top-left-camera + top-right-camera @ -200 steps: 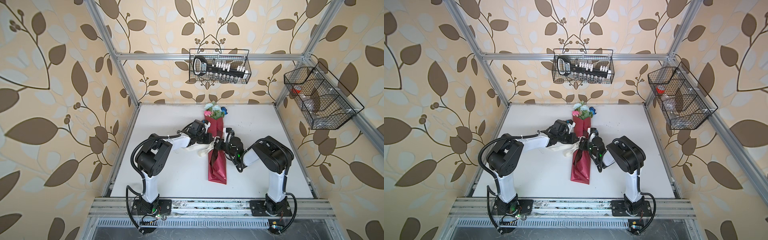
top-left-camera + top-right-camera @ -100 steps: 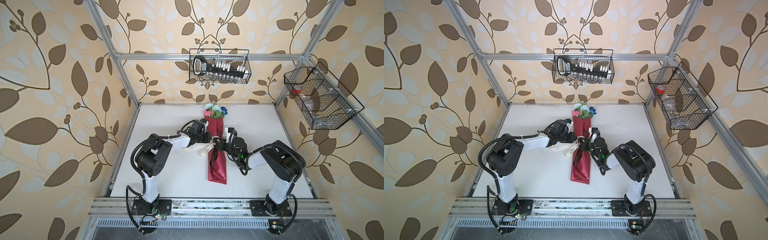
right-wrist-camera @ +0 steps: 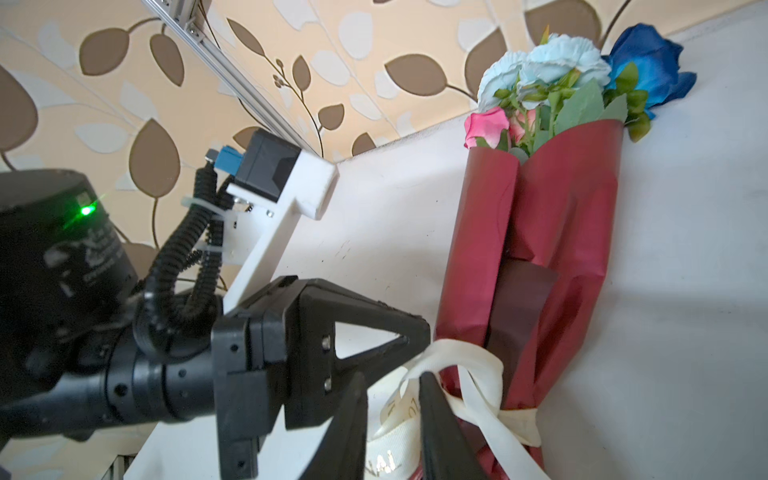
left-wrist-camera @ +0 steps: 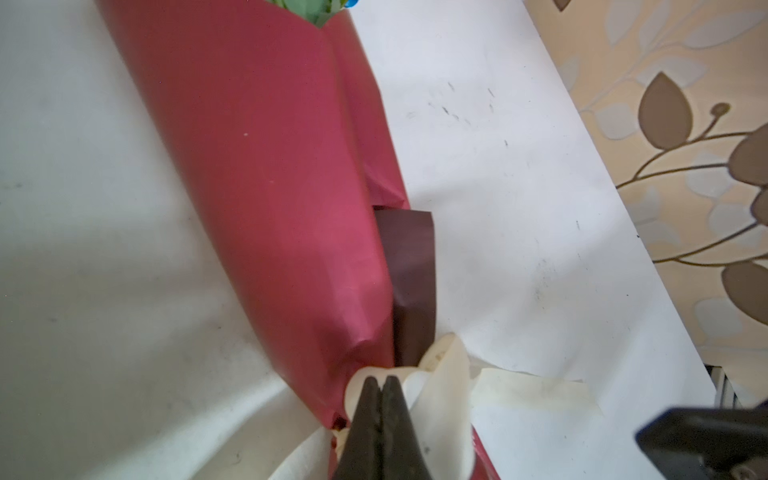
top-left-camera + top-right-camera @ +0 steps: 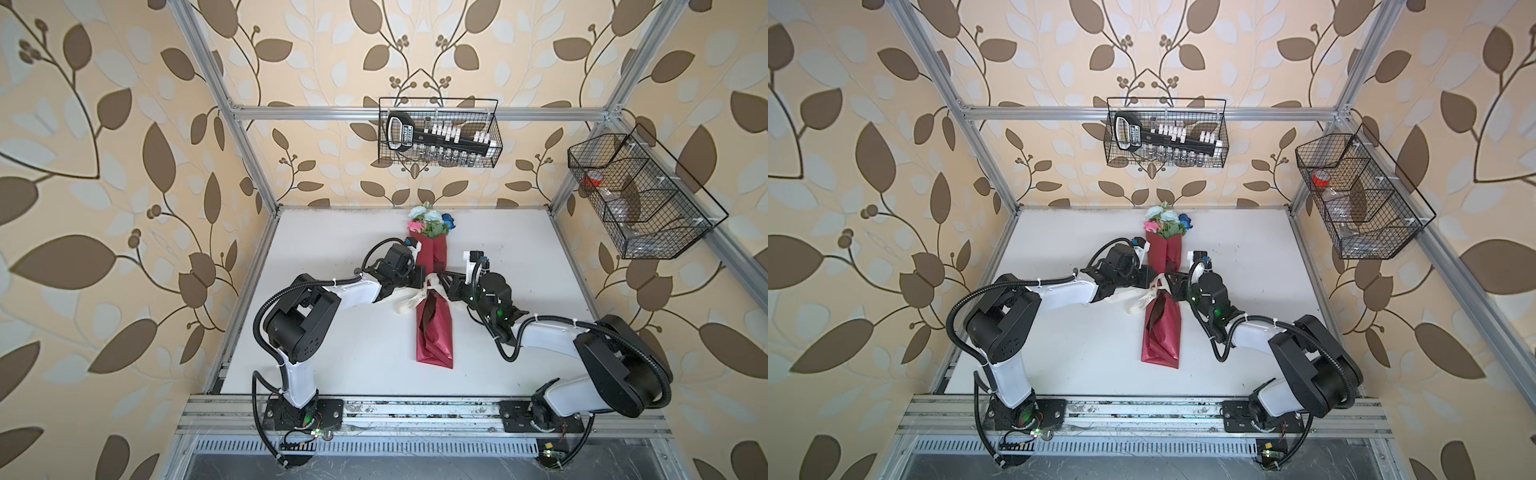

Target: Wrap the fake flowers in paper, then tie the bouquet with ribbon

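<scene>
The bouquet (image 5: 430, 222) lies along the surface's (image 5: 340, 340) middle, blooms at the far edge, ribbon (image 3: 471, 359) round its waist. Left jaws clench a ribbon loop; right jaws stand parted at the knot and have just let the ribbon go, backing away to the right. Bare surface reaches both side edges.

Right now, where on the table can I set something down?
Bare table between the red wrap's near end and the front rail, and the far corner right of the flowers. Crowded: mid-table, where left claw and right claw meet at the ribbon.
</scene>
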